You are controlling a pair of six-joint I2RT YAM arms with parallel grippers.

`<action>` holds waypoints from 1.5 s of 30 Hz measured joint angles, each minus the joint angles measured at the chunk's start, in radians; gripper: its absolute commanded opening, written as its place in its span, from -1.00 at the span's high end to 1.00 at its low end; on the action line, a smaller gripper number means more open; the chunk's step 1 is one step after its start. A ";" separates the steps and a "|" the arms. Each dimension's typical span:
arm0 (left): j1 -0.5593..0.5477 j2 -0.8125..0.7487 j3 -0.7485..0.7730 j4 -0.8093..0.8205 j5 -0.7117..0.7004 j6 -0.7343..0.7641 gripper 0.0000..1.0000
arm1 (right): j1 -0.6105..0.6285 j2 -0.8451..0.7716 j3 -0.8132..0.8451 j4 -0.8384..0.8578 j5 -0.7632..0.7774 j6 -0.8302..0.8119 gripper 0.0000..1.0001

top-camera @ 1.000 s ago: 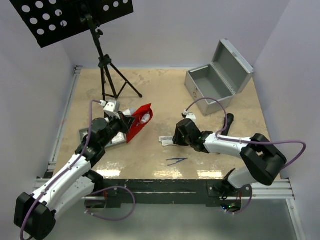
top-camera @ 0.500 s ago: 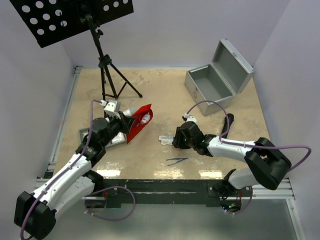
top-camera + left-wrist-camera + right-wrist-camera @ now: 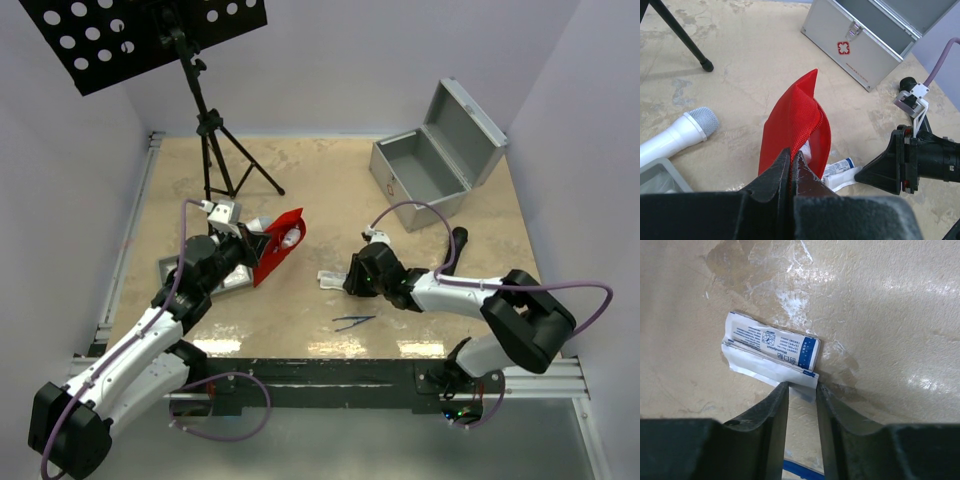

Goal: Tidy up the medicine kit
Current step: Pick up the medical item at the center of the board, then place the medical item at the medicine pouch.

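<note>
The right tool (image 3: 802, 390) is down on the tabletop (image 3: 330, 180) at the centre of the overhead view. Its fingers show a narrow gap, and the lower corner of a flat stack of white-and-blue packets (image 3: 772, 342) sits in that gap. I cannot tell whether the fingers are already biting on it. The packets lie thin and flush on the surface. The fingertips could therefore skid over them, push them away, or catch only one sheet so that the stack fans apart on the lift.

Left of centre, the left tool (image 3: 791, 160) is clamped tight on the edge of the red pouch (image 3: 790, 120) and holds it up with its zip mouth gaping. The grip is a small pinch on fabric. The pouch could sag or twist, narrowing the opening, and the white item showing inside could slide out.

The metal case (image 3: 430, 165) stands open at the upper right, well apart from both tools. Tweezers (image 3: 352, 322) lie near the bottom centre, just below the right tool, where a sweeping arm could knock them.
</note>
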 measured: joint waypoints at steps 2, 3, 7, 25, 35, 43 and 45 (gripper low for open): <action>0.000 0.001 0.000 0.000 0.000 0.000 1.00 | 0.000 0.000 0.000 -0.003 0.000 -0.003 0.57; 0.000 0.001 0.000 0.000 0.000 0.000 1.00 | 0.000 0.000 0.000 -0.004 0.000 -0.004 0.63; 0.000 0.003 0.000 0.000 0.000 0.000 1.00 | 0.000 -0.015 0.000 -0.019 0.003 -0.006 0.87; 0.000 0.039 0.002 0.000 0.011 0.002 1.00 | 0.000 -0.326 0.116 -0.198 -0.007 -0.103 1.00; 0.000 0.104 0.008 0.015 0.132 0.040 1.00 | 0.000 -0.387 0.266 -0.233 -0.249 -0.270 1.00; 0.000 0.125 0.058 0.014 0.309 0.117 1.00 | 0.002 -0.309 0.405 -0.364 -0.393 -0.431 1.00; 0.000 0.122 0.060 0.016 0.337 0.125 1.00 | 0.003 -0.296 0.431 -0.397 -0.394 -0.465 1.00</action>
